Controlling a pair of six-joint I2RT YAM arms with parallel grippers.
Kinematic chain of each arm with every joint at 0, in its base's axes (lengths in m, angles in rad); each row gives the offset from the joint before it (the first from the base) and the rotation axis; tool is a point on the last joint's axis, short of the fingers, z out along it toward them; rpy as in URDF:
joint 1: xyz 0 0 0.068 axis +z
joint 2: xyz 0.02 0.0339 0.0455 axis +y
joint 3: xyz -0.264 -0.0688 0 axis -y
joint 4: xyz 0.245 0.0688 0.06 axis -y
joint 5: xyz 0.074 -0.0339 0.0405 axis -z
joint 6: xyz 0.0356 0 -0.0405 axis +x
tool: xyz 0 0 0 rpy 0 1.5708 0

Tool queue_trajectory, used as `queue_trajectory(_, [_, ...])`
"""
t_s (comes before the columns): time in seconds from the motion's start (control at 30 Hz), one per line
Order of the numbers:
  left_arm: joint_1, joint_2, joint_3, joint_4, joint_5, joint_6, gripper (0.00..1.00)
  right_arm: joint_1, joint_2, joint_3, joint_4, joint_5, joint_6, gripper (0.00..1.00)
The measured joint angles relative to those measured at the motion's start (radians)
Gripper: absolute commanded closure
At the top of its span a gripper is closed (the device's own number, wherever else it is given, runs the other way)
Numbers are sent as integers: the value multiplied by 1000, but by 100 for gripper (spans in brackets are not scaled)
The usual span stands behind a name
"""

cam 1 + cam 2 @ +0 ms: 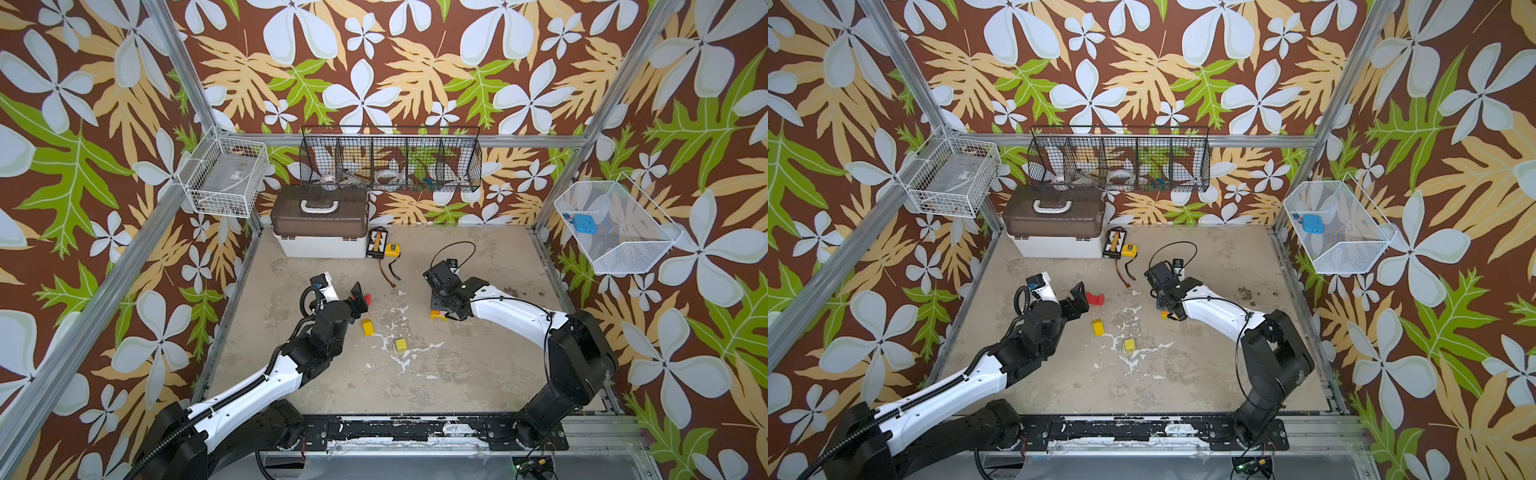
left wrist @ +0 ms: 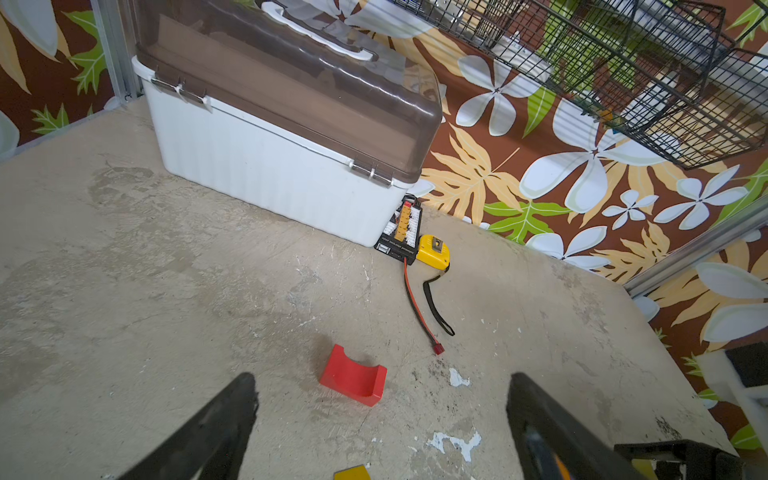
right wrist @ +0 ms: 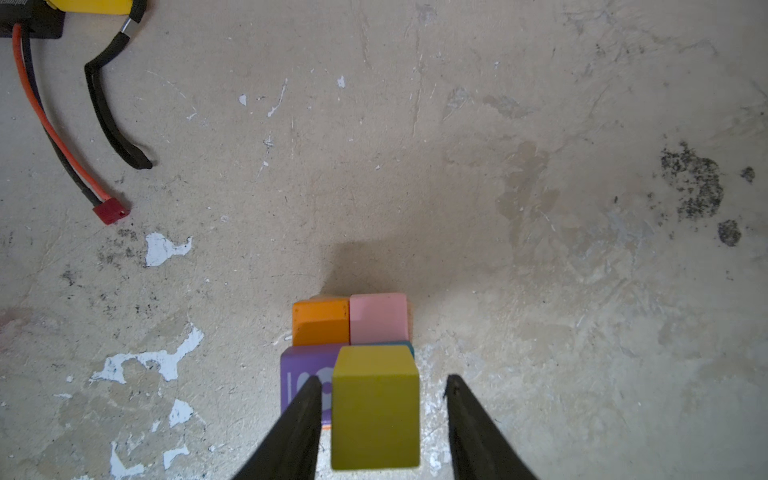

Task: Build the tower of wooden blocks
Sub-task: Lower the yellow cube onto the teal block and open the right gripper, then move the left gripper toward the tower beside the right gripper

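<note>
In front of the toolbox point(image 1: 320, 226) I counted three loose blocks: yellow bar point(image 1: 367, 327), yellow cube point(image 1: 400, 344), red arch point(image 2: 353, 376). The tower point(image 1: 435, 315) showed five: orange cube point(image 3: 320, 322), pink cube point(image 3: 378, 318), purple cube point(image 3: 301, 374), teal piece point(image 3: 407, 345), yellow top point(image 3: 375, 407).

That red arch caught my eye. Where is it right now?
In both top views the red arch lies on the table left of centre, just ahead of the open left gripper, with a yellow block nearby.

Bright, even light casts a soft shadow beside the tower point(image 3: 374, 395).
</note>
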Motion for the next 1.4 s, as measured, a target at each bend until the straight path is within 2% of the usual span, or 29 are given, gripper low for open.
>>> queue_trajectory(0.27, [0, -10, 0, 0, 1, -4, 5, 0, -35, -16, 6, 29, -12, 46])
queue_trajectory(0.5, [0, 12, -3, 8, 40, -7, 5, 1, -108, -116, 63, 25, -34, 44])
queue_trajectory(1.4, [0, 58, 18, 1, 79, -11, 5, 1, -117, -104, 79, 3, -77, 44])
